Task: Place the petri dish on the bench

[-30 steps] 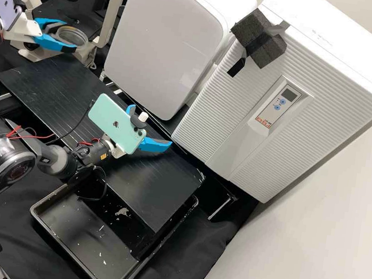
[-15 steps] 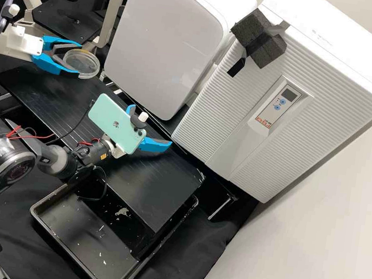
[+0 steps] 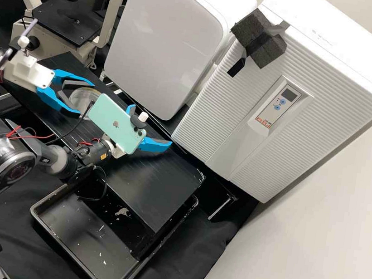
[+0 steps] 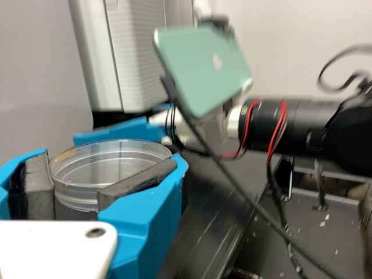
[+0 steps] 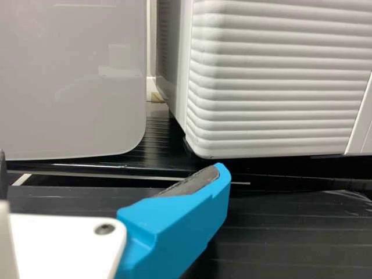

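The left claw [image 3: 86, 99] is partly spread, and the right claw [image 3: 150, 125] gapes wider.

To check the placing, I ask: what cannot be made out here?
- Left wrist view: underside of the petri dish, hidden by the left gripper; contact with the black platform unclear.
- High view: part of the dish, behind the green phone.
- Right wrist view: one finger of the right gripper, mostly cut off by the edge.

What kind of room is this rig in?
Likely a biology or wet lab: a microscope-like instrument stands at the back, a ribbed white cabinet with a small control panel sits beyond the bench, and the left hand holds a clear petri dish.
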